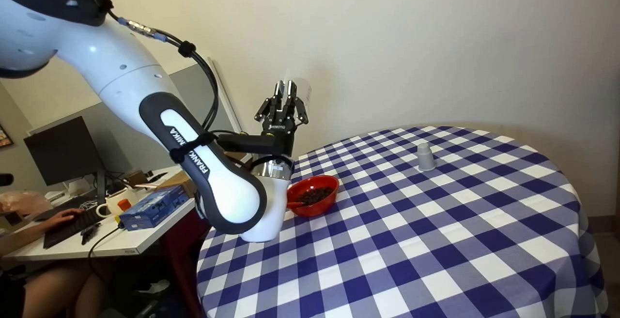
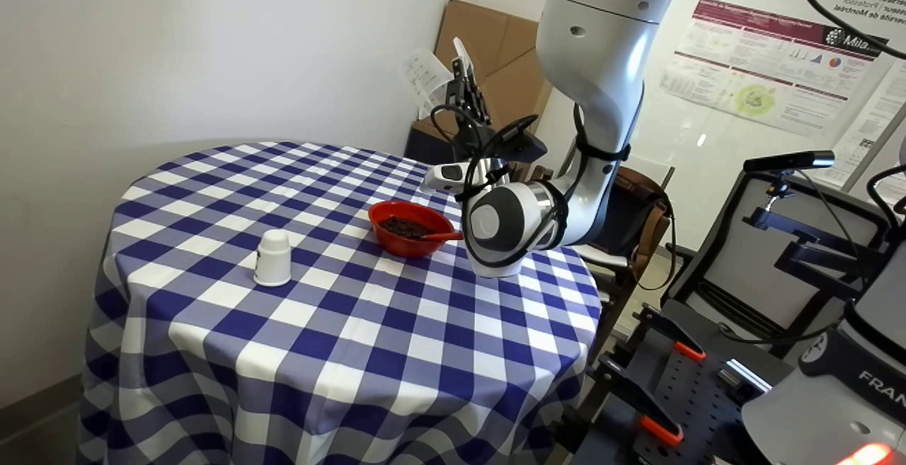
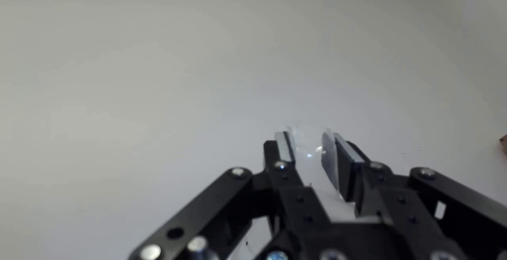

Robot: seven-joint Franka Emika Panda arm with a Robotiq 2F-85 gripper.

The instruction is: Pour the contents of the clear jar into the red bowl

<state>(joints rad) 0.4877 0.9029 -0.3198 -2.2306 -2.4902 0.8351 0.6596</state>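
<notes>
The gripper [image 1: 286, 90] points upward, above and to one side of the red bowl. Between its fingers in the wrist view sits a slim see-through piece [image 3: 309, 143], seemingly part of the clear jar, with both pads against it. The jar's pale body with faint printed lines [image 2: 427, 81] shows beside the fingers, tilted; it is faint against the wall [image 1: 305, 89]. I cannot make out anything inside it. The red bowl [image 2: 407, 245] stands on the table in both exterior views, holding small dark pieces; the arm covers part of its side [image 1: 319, 206].
A red utensil handle [image 2: 444, 236] juts over the bowl's rim towards the arm. An upside-down whitish cup [image 2: 273, 260] stands farther along the checkered tablecloth [image 1: 436, 240]. The wall [image 1: 436, 52] rises behind the table. A desk with a blue box [image 1: 155, 206] is nearby.
</notes>
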